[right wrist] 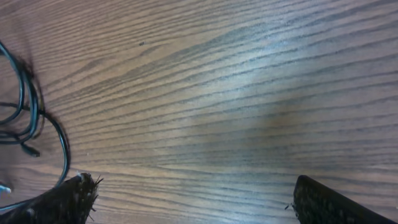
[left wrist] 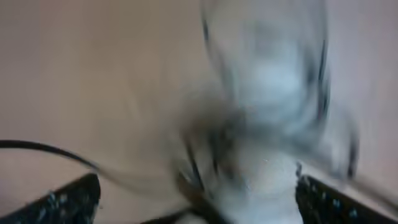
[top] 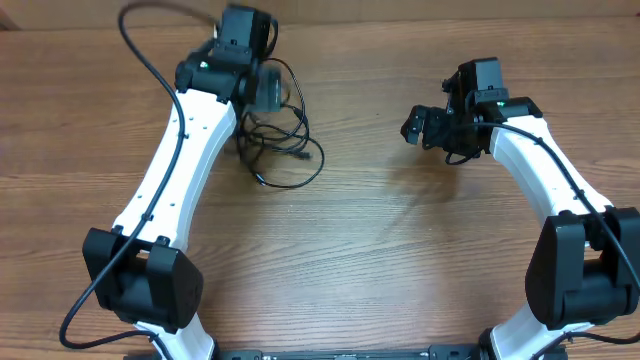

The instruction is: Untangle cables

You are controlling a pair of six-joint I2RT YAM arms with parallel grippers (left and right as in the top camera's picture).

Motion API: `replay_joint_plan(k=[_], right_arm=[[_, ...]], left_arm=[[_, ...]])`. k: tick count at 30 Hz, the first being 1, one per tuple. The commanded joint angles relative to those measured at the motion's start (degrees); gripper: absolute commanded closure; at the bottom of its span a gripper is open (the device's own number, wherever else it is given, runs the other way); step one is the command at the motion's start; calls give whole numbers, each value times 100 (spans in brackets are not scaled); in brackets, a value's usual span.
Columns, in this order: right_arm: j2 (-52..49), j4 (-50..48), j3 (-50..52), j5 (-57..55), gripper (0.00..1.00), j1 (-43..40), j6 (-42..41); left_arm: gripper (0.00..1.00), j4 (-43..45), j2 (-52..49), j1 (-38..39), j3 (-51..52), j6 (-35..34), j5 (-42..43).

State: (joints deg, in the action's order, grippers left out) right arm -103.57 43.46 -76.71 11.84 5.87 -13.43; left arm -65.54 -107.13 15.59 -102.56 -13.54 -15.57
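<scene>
The cables (top: 275,135) lie in one loose tangle on the table (top: 400,260), upper left of centre in the overhead view. The tangle's long axis runs top to bottom of the frame. The left gripper (top: 263,90), jaws wide, is nearer, at the tangle's upper edge; contact cannot be determined. The right gripper (top: 427,125), jaws wide and empty, stands well apart to the right. No legible writing is visible.

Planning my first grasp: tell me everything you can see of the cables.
The cables are thin black flexible cords in one loose tangle, lying flat on the wooden table. Overlapping loops bunch by the left tool; one wider loop spreads toward the table's middle. A small plug end shows inside it. Whether the tool touches them is unclear.
</scene>
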Motion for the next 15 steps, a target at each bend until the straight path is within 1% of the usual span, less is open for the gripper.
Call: replay_joint_plan(k=[1,4,5,6,7,8,10,11,13,15], right_arm=[[57,52,-13,26,0,-2,44],[57,57,-13,26,0,-2,44],[57,55,-13,26,0,-2,44],[57,55,-13,26,0,-2,44],[57,59,-11,26,0,-2,44],[57,61,-11,26,0,-2,44],[57,83,-11,26,0,-2,44],[57,118,-11,26,0,-2,46],[57,149,-11,24,0,-2,46],[57,166,-11,24,0,-2,46]], left_arm=[[0,-1593,-505,-61,15,-614,2321],[1,-3106,-903,-15,20,-579,3650],[0,-3134,-984,24,74,-385,4107],[0,-3136,-999,74,216,83,4959],[0,-3136,-999,111,352,332,5624],[0,-3136,-999,136,487,474,6446],[0,-3136,-999,118,577,479,7637],[0,-3134,-997,-22,562,481,8601],[0,-3134,-999,-240,514,479,9329],[0,-3128,-997,-476,514,481,9836]])
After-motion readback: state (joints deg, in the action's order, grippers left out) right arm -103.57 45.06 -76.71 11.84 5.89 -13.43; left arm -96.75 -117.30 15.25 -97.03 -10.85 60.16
